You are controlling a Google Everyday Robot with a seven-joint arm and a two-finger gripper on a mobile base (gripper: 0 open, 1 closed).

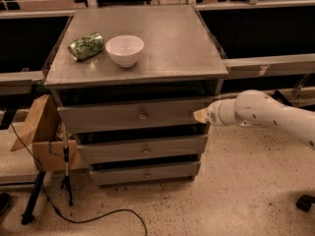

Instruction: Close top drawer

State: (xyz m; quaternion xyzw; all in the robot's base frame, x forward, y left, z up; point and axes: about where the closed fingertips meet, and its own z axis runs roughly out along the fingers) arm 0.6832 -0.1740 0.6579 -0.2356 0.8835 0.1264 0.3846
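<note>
Reaching in from the right, the robot's white arm [275, 116] holds its gripper [200, 116] against the right end of the top drawer [108, 117], the tan tips drawn together into one wedge with no gap showing and nothing held between them. The drawer's long grey front runs across the cabinet just under the top [172, 48], with a dark gap between the two and a small knob [142, 115] at the panel's centre, well left of the gripper. Two lower drawers [142, 150] sit beneath it, each with its own knob and a dark slit above. On the cabinet top, near the left edge, a green can [86, 45] lies on its side just beside a white bowl [125, 49] that stands upright; the bowl is fairly near the front edge. Against the cabinet's left side stands an open cardboard box [42, 132], with a thin stand [65, 166] in front of it and a black cable [98, 215] trailing across the speckled floor [236, 195]. Dark benches [266, 33] line the background.
</note>
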